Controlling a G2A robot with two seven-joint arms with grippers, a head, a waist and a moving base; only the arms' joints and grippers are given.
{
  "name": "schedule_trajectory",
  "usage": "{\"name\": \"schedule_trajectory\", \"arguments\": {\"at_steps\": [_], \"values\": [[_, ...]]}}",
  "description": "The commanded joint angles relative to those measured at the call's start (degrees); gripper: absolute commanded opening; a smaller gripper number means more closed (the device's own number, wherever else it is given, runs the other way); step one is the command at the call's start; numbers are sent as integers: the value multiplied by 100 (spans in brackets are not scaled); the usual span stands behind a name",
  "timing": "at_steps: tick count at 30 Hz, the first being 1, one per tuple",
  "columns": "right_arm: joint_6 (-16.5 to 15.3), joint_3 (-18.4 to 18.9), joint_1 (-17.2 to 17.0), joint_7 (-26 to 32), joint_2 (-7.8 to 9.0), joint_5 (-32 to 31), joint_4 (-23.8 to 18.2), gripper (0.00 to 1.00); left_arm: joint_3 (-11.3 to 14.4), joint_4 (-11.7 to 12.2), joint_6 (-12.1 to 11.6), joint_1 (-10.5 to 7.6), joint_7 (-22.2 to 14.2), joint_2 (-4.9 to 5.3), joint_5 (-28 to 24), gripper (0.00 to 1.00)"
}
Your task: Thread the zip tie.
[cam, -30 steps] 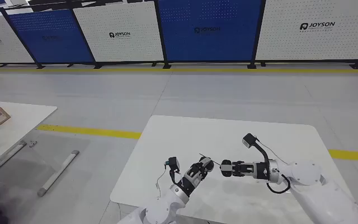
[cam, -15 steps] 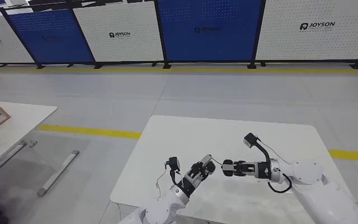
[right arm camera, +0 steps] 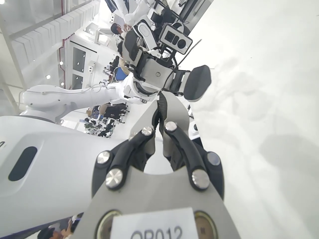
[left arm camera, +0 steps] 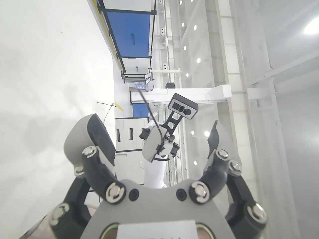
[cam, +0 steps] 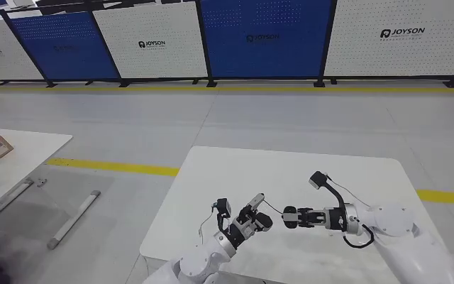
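Clamped tight at the right gripper (right arm camera: 160,99), both fingers flat against each other, with one end of the thin black zip tie (right arm camera: 190,52) nipped at the very tips. Held up in the air over the white table (cam: 234,170), not lying on it.

Leading from that pinch straight toward the left gripper (cam: 262,210), set just opposite the right gripper (cam: 286,214), tip facing tip with a small gap between. Stretched across that gap as a fine dark line, the zip tie (cam: 274,207), reaching up to the left gripper's higher finger.

Spread wide at the left gripper (left arm camera: 157,128), fingers far apart and closed on no part of the strand. In the top view, one finger raised and pointing away over the table, the other lower and nearer the right gripper's tips.

In the right wrist view, crossing the left gripper (right arm camera: 164,62) between its two spread fingers and ending beyond them against bare tabletop; whether inside the gap or beside it, impossible to tell, and likewise whether touching either finger.

Through the open left fingers in the left wrist view, the zip tie (left arm camera: 149,110) slanting away from the right gripper's front.

Both arms low over the near side of the table, close to its middle.

Beyond the table, grey floor with a yellow line (cam: 106,166), then a row of blue and white panels (cam: 266,35). At the far left edge, a second table (cam: 28,153).
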Motion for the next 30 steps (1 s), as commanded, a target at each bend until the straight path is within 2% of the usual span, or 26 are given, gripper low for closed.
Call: {"name": "schedule_trajectory", "arguments": {"at_steps": [1,6,8,13,20,25,26,27,29,30], "values": [[0,-4,1,1,-1,5,-2,0,5,0,-2,0,11,-1,14,100],[9,-8,-11,-23,-2,-4,-14,0,5,0,-2,0,11,-1,14,100],[11,-42,-67,-24,-13,-5,-140,0,41,-20,-43,-7,-52,-26,-137,100],[18,-34,-69,238,-38,354,21,0,50,49,-97,-45,-159,-56,-290,100],[18,-34,-69,238,-38,354,21,0,55,44,-94,-47,-158,-60,-282,100],[18,-34,-69,238,-38,354,21,0,116,115,-324,-67,-256,-91,39,100],[18,-34,-69,238,-38,354,21,0,114,131,-350,-64,-267,-95,59,87],[18,-34,-69,238,-38,354,21,0,109,150,-372,-58,-287,-97,89,47],[18,-34,-69,238,-38,354,21,0,77,179,-416,-31,-342,-96,125,33],[18,-34,-69,238,-38,354,21,0,60,187,-423,-18,-373,-94,139,19]]}}
